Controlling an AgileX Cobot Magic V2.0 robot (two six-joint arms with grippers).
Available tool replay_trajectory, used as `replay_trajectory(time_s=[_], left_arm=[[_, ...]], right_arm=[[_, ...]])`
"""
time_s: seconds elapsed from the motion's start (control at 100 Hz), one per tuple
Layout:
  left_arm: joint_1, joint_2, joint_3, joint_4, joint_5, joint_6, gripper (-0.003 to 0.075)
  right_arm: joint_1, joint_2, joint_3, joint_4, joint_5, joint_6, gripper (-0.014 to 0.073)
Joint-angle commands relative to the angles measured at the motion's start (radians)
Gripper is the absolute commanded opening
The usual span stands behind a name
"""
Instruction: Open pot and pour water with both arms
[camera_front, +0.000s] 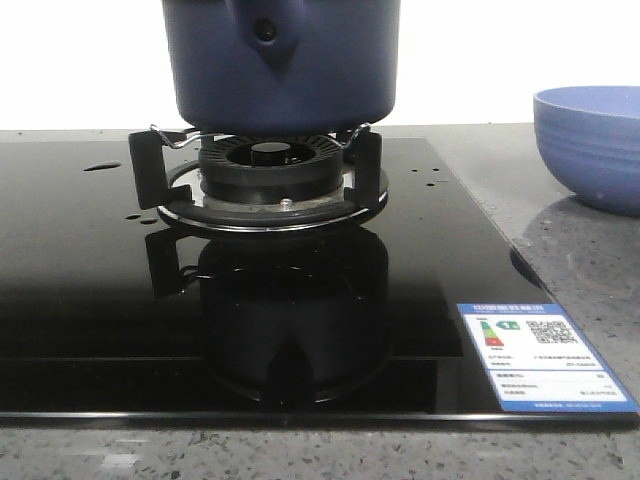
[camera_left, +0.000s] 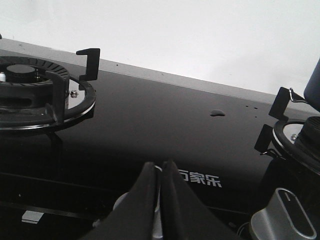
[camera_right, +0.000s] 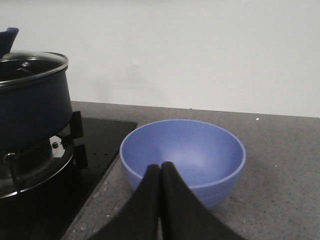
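Both arms wait; pot sits lidded on the burner.

The left gripper (camera_left: 161, 172) and right gripper (camera_right: 160, 172) have fingers pressed together, empty; beyond the right one the blue bowl (camera_right: 183, 157) waits beside the stove, and the navy pot (camera_front: 282, 62) rests on its burner grate (camera_front: 256, 160), glass lid (camera_right: 31, 65) on.

Bare hob glass (camera_left: 165, 120) between burners (camera_left: 30, 95)
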Motion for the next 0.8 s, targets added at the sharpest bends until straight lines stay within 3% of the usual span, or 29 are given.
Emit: replay_trajectory(time_s=[0.0,0.12,0.17,0.22,0.36,0.62,0.67,0.79], left_arm=[[-0.008,-0.026,0.033,-0.01,-0.072,-0.012,-0.0019],[-0.008,-0.026,0.033,-0.01,-0.072,-0.012,-0.0019],[-0.008,-0.026,0.033,-0.01,-0.072,-0.012,-0.0019],[-0.008,-0.026,0.033,-0.01,-0.072,-0.012,-0.0019],[-0.008,-0.026,0.033,-0.01,-0.072,-0.012,-0.0019],[-0.008,-0.026,0.033,-0.01,-0.072,-0.012,-0.0019],[-0.008,-0.026,0.033,-0.01,-0.072,-0.012,-0.0019],[-0.008,-0.026,0.033,-0.01,-0.072,-0.012,-0.0019]], right_arm=[[0.002,0.008,-0.026,-0.083,-0.092,0.094,-0.0057],[0.002,0.008,-0.026,-0.574,-0.098,0.639,-0.0057],[0.002,0.014,-0.014,-0.769,-0.121,0.817,-0.0057],[0.002,0.016,0.008,-0.865,-0.177,0.909,-0.0057],[0.035,-0.004,0.117,-0.893,-0.336,0.921,-0.0057],[0.071,-0.18,0.304,-0.929,-0.306,0.953,-0.0057],[0.071,-0.192,0.304,-0.929,-0.232,0.953,-0.0057],[0.069,-0.193,0.304,-0.934,-0.209,0.953,-0.0057]])
